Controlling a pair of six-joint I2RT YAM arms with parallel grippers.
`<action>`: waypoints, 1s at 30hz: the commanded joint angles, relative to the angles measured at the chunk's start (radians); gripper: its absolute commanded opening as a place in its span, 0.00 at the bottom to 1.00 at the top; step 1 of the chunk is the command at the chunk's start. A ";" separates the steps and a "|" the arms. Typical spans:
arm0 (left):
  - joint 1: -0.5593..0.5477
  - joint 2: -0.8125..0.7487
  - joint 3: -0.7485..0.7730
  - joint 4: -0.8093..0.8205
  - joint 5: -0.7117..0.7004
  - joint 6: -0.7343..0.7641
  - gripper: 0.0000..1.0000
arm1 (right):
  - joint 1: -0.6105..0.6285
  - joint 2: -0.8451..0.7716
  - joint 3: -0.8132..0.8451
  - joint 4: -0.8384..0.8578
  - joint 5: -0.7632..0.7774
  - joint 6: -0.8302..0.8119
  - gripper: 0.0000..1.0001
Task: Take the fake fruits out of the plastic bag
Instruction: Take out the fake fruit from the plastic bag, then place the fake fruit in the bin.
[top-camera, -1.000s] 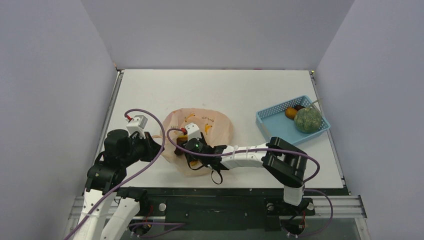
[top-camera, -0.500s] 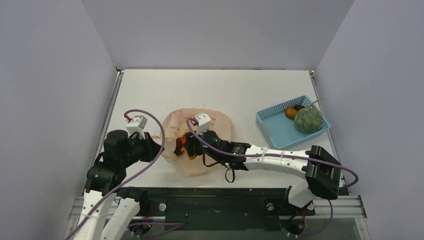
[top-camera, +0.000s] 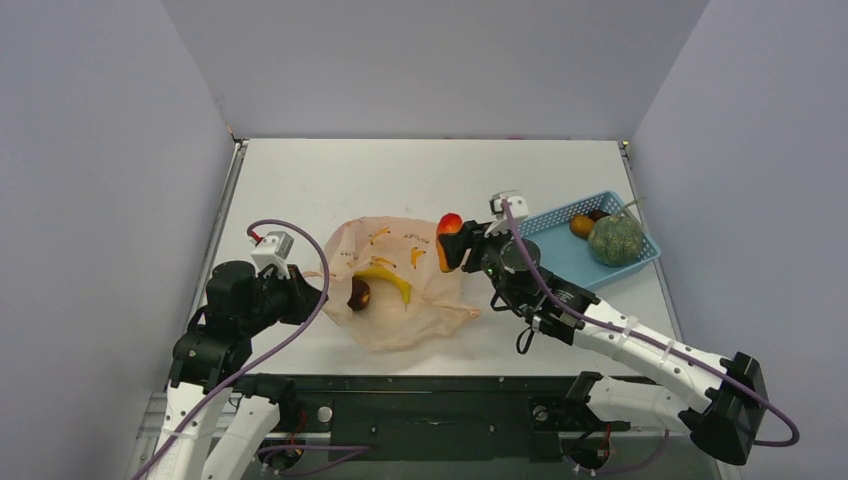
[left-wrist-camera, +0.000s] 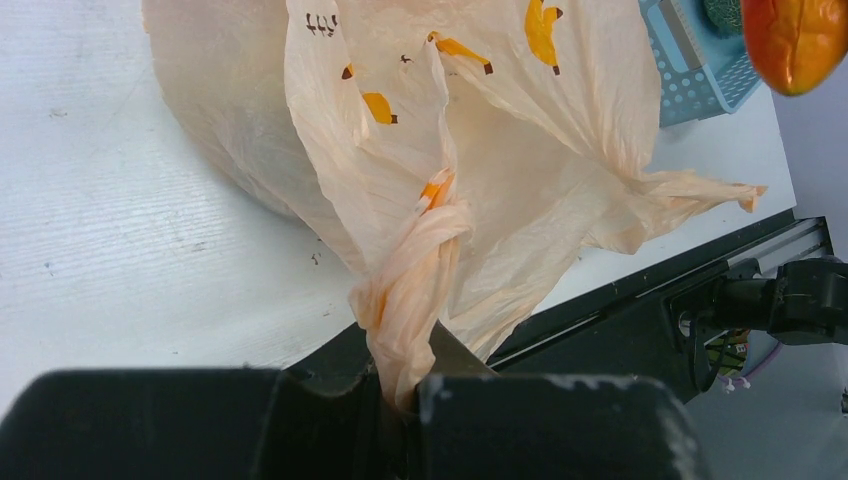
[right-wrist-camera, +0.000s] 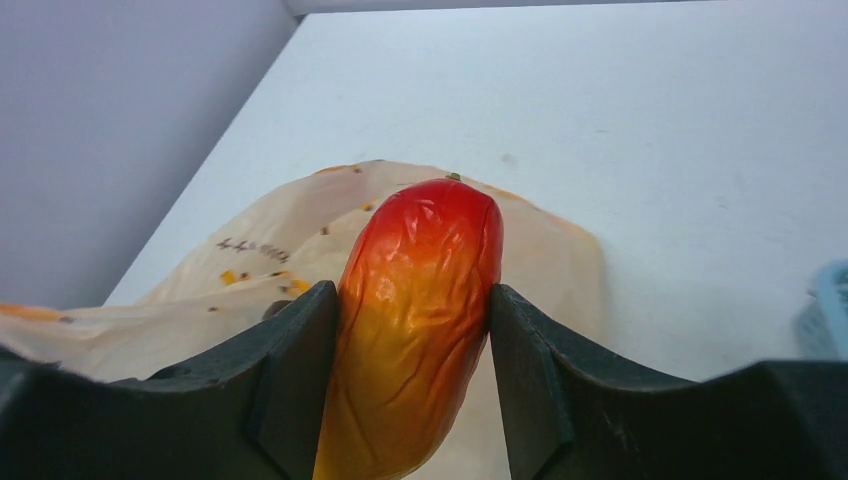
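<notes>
The peach-orange plastic bag (top-camera: 400, 285) lies open at the table's near left; it also shows in the left wrist view (left-wrist-camera: 480, 130) and the right wrist view (right-wrist-camera: 290, 250). A yellow banana (top-camera: 388, 281) and a dark maroon fruit (top-camera: 358, 294) lie in its mouth. My left gripper (top-camera: 310, 293) is shut on the bag's twisted handle (left-wrist-camera: 410, 300). My right gripper (top-camera: 449, 243) is shut on the red-yellow mango (right-wrist-camera: 425, 300), held in the air above the bag's right edge; the mango also shows in the left wrist view (left-wrist-camera: 795, 40).
A light blue basket (top-camera: 560, 255) at the right holds a ribbed green melon (top-camera: 614, 240), an orange fruit (top-camera: 580, 226) and a dark fruit (top-camera: 598, 215). Grey walls enclose the table. The black front rail (left-wrist-camera: 700, 290) runs along the near edge.
My right gripper has lifted the mango out of the bag and carried it up and to the right. The banana and maroon fruit now show in the bag. The left arm has held still.
</notes>
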 joint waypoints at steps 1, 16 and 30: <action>-0.002 -0.001 0.006 0.042 0.000 -0.005 0.00 | -0.111 -0.088 -0.065 -0.058 0.181 0.058 0.00; -0.003 -0.010 0.006 0.044 -0.005 -0.007 0.00 | -0.739 0.039 -0.180 -0.246 0.230 0.337 0.00; -0.003 -0.009 0.005 0.044 -0.012 -0.008 0.00 | -0.806 0.362 -0.055 -0.086 0.162 0.362 0.09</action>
